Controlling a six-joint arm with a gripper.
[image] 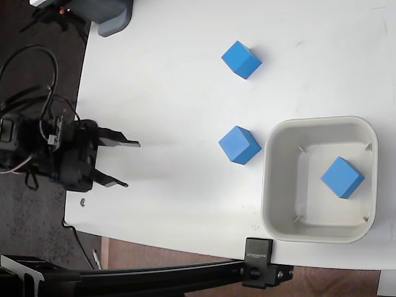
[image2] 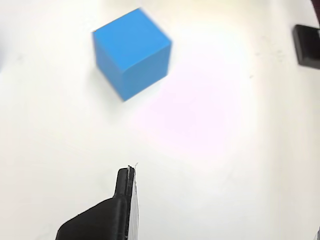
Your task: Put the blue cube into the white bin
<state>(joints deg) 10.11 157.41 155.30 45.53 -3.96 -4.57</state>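
while one sits binned [image: 341,177], three blue cubes [image: 239,145]

Bare bench [image: 173,179] lies between my tool [image: 131,164] and the near blue cube [image: 239,145]. That cube sits just beside the white bin [image: 272,185], blocking the straight way in.

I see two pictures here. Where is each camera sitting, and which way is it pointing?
Fixed view: sits overhead, looking straight down on the white table; shows the white bin holding a blue cube, two more cubes outside it, and the arm with its gripper open at the left edge.
Wrist view: rides on the arm, looking down and forward at the table; one black finger pokes in at the bottom, with one cube ahead.
Shared: the table, and probably the middle cube, though I cannot be sure.
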